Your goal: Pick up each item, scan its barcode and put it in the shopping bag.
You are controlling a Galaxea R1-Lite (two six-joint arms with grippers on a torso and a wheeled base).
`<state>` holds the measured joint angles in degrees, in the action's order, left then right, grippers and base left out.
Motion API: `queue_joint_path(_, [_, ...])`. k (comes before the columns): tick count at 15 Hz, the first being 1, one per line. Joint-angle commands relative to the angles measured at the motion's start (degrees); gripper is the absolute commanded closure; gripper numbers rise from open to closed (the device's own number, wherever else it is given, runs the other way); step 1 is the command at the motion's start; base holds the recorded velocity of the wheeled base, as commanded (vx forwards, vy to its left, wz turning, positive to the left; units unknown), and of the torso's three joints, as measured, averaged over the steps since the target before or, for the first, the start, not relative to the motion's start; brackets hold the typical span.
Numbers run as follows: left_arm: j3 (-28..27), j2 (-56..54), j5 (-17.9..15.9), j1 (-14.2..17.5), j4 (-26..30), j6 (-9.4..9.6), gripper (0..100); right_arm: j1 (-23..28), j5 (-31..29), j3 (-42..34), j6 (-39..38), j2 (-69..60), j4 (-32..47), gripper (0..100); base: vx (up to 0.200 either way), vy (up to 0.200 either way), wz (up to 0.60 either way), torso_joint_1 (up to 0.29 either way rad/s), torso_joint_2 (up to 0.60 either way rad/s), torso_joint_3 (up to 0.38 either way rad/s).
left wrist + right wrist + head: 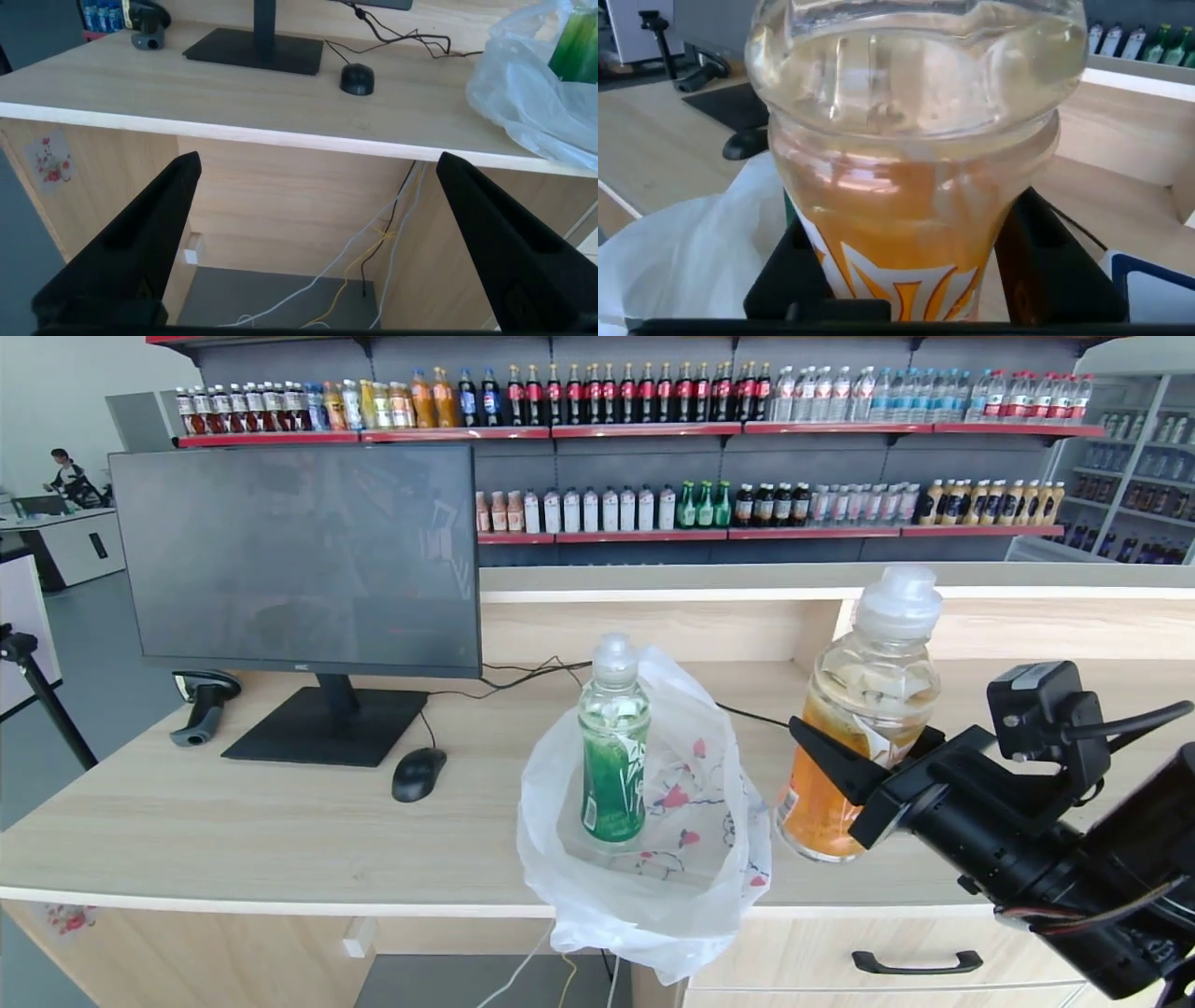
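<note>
1. The countertop (233, 821) carried every item listed below except the orange bottle.
2. The monitor (299, 555) stood at the rear left of the countertop.
3. The shopping bag (709, 859) sat open at the front edge, with its lower folds hanging over that edge.
4. Your right gripper (868, 756) was pinching the orange bottle (864, 709) around its middle. The bottle was tilted to the right, just right of the bag, near the front edge.
5. Your left gripper (313, 187) was in front of the front edge, its fingers spread wide with nothing between them.
6. The green bottle (613, 756) stood upright inside the bag.
7. The barcode scanner (201, 705) rested near the left edge, beside the monitor.
8. The mouse (418, 773) lay just right of the monitor's base.
</note>
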<state>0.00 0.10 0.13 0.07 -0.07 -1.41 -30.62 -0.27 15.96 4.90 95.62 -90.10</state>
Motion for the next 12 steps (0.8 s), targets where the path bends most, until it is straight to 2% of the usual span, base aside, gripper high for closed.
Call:
queue_joint_path(1, [0.0, 0.0, 0.0, 0.1, 0.0, -0.08, 0, -0.7, 0.2, 1.4, -0.2, 0.5, 0.1, 100, 0.000, 0.000, 0.00, 0.000, 0.00, 0.000])
queue_joint_path(4, [0.0, 0.0, 0.0, 0.0, 0.0, 0.01, 0, -0.9, 0.2, 1.8, -0.4, 1.1, 0.1, 100, 0.200, 0.000, 0.00, -0.002, 0.00, 0.004])
queue_joint_path(7, [0.0, 0.0, 0.0, 0.0, 0.0, -0.17, 0, -1.9, 0.2, 5.6, -0.3, 1.2, 0.1, 100, 0.000, 0.000, 0.00, 0.000, 0.00, 0.000])
queue_joint_path(12, [0.0, 0.0, 0.0, 0.1, 0.0, -0.08, 0, -3.0, 0.4, 6.5, -1.4, 4.1, 0.1, 100, 0.000, 0.000, 0.00, 0.000, 0.00, 0.000])
